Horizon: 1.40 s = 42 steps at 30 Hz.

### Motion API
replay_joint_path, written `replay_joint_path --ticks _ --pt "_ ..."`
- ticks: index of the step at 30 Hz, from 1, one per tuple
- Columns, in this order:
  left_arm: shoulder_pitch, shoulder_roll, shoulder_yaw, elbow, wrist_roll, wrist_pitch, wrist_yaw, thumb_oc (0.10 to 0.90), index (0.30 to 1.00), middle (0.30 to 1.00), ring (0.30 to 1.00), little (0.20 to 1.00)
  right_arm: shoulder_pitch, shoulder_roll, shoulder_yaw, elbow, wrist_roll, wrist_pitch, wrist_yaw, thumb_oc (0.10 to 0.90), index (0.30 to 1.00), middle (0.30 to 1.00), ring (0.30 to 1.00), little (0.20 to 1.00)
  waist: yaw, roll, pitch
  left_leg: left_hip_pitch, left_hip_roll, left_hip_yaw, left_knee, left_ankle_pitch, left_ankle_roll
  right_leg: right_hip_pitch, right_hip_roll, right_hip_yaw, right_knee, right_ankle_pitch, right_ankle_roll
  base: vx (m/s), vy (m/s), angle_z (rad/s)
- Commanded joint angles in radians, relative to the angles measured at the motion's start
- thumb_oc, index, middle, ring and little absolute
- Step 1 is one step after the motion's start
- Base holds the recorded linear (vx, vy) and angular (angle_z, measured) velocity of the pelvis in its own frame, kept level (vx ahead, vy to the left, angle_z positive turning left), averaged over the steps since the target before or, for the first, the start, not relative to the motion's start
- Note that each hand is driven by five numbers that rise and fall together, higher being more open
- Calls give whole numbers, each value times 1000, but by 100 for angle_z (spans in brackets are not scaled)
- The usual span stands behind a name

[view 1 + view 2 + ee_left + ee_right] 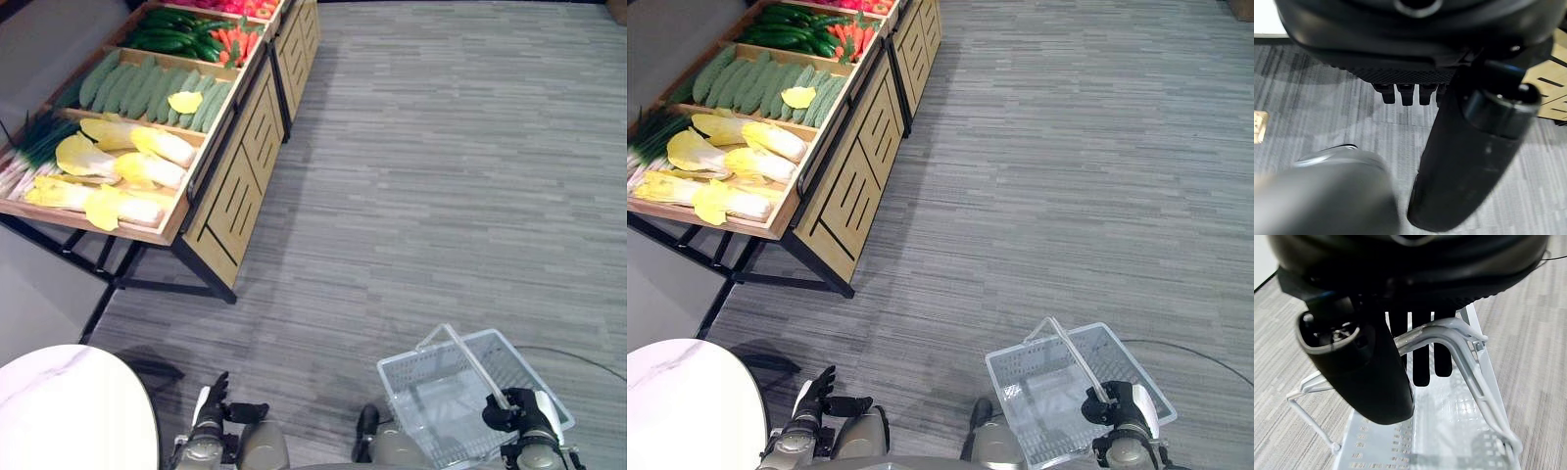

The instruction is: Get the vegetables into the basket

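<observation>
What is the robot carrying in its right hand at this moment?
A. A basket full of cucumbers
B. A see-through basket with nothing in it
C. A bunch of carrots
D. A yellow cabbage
B: the right hand has its fingers curled round the handle of the clear basket, and no vegetables lie inside it; the cabbages lie on the wooden stand.
</observation>
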<state>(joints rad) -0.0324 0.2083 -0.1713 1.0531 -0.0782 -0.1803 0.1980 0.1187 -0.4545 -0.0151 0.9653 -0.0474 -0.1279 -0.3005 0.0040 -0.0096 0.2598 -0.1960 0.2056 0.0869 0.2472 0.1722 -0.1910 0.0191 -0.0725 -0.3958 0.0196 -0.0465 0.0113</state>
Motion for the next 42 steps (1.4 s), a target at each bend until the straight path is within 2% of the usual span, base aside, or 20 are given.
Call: replay_joint_path --ticks 1,2,5,8,12,13,15,18,19,22,25,27,28,29,31,32,34,38,41,42 --pt "-24 56 -15 -34 5 -23 34 900 1000 1000 1000 1000 -15 -81 -24 -79 40 -71 -62 400 300 300 300 300 2 -19 18 79 -67 7 -85 -115 50 18 -88 101 56 -2 120 395 112 33" --pt "-29 62 -17 -38 9 -23 36 900 1000 1000 1000 1000 -23 -69 -3 -86 37 -74 -61 400 300 300 300 300 23 -10 11 39 -61 -21 -180 -55 47 43 -70 123 57 -20 125 302 89 -22" --pt "-26 70 -12 -40 4 -24 37 900 1000 1000 1000 1000 -26 -58 7 -75 34 -70 -56 400 300 300 300 300 26 -15 2 54 -64 3 -191 -57 55 57 -69 139 63 -32 131 281 132 -40" --pt "-28 92 -2 -46 12 -24 40 900 1000 1000 1000 1000 -26 -37 -3 -102 25 -69 -61 400 300 300 300 300 27 -35 -8 67 -104 32 -158 -111 91 63 -115 166 103 -26 156 237 210 -35" --pt "-39 114 0 -46 17 -26 39 900 1000 1000 1000 1000 -48 -32 5 -97 26 -70 -58 400 300 300 300 300 32 -50 -1 58 -125 58 -99 -170 113 38 -145 196 150 -10 173 158 200 -18" --pt "-46 128 3 -52 18 -26 42 900 1000 1000 1000 1000 -57 -28 14 -103 17 -67 -55 400 300 300 300 300 34 -58 4 58 -136 70 -71 -202 128 18 -163 208 194 22 185 153 198 -21" --pt "-55 136 8 -47 13 -26 45 900 1000 1000 1000 1000 -69 -19 23 -100 14 -66 -54 400 300 300 300 300 34 -64 10 68 -143 82 -63 -226 146 -13 -172 220 260 60 196 171 228 -20" --pt "-65 140 7 -50 10 -27 48 900 1000 1000 1000 1000 -85 -13 36 -79 15 -64 -50 400 300 300 300 300 39 -66 22 85 -147 99 -64 -243 161 -51 -187 213 333 105 202 99 136 -10" --pt "-58 143 11 -64 1 -27 50 900 1000 1000 1000 1000 -92 -11 44 -75 8 -57 -48 400 300 300 300 300 46 -63 32 111 -149 118 -67 -260 177 -76 -210 176 404 159 207 180 207 -1" --pt "-53 140 14 -66 -1 -21 44 900 1000 1000 1000 1000 -94 3 49 -85 8 -51 -49 400 300 300 300 300 38 -54 39 161 -152 123 -99 -266 187 -124 -194 166 450 160 207 157 128 -4" --pt "-54 135 12 -51 -1 -23 41 900 1000 1000 1000 1000 -90 4 48 -75 15 -56 -49 400 300 300 300 300 26 -49 42 189 -157 112 -135 -258 183 -166 -162 172 411 134 197 155 46 1" --pt "-52 128 6 -42 7 -22 36 900 1000 1000 1000 1000 -88 1 47 -87 18 -61 -51 400 300 300 300 300 15 -55 44 217 -166 106 -160 -265 171 -192 -169 151 300 133 198 198 -36 22" --pt "-51 127 6 -42 7 -22 36 900 1000 1000 1000 1000 -87 0 47 -87 17 -61 -51 400 300 300 300 300 14 -53 44 220 -164 105 -161 -266 170 -188 -167 149 298 133 198 200 -85 34" --pt "-55 123 2 -32 15 -22 32 900 1000 1000 1000 1000 -98 -5 49 -73 18 -59 -54 400 300 300 300 300 7 -58 44 239 -166 95 -171 -273 159 -208 -177 147 221 150 207 222 -104 31" --pt "-54 118 3 -28 22 -22 32 900 1000 1000 1000 1000 -91 -3 51 -78 13 -59 -53 400 300 300 300 300 -6 -62 42 265 -169 80 -176 -282 145 -222 -175 173 134 178 222 340 -158 30" --pt "-55 113 5 -17 26 -23 28 900 1000 1000 1000 1000 -82 0 52 -62 15 -59 -51 400 300 300 300 300 -22 -63 38 290 -170 54 -171 -289 130 -228 -159 233 77 200 231 295 -132 36" --pt "-51 107 6 -5 27 -25 26 900 1000 1000 1000 1000 -78 2 53 -54 17 -59 -46 400 300 300 300 300 -26 -62 36 305 -168 46 -169 -293 125 -227 -153 242 78 208 235 224 -104 56" --pt "-40 103 11 -6 18 -24 25 900 1000 1000 1000 1000 -61 3 53 -64 14 -59 -39 400 300 300 300 300 -30 -59 22 331 -158 18 -159 -293 111 -208 -128 246 101 178 218 196 -139 58" --pt "-33 94 11 2 6 -22 28 900 1000 1000 1000 1000 -57 -24 54 -41 22 -66 -29 400 300 300 300 300 -30 -39 6 324 -110 -48 -108 -243 70 -190 -83 220 140 103 166 211 -303 13" --pt "-33 93 11 2 6 -22 28 900 1000 1000 1000 1000 -58 -24 54 -41 22 -67 -29 400 300 300 300 300 -31 -39 6 323 -109 -50 -106 -244 70 -190 -83 218 140 102 166 148 -245 50"
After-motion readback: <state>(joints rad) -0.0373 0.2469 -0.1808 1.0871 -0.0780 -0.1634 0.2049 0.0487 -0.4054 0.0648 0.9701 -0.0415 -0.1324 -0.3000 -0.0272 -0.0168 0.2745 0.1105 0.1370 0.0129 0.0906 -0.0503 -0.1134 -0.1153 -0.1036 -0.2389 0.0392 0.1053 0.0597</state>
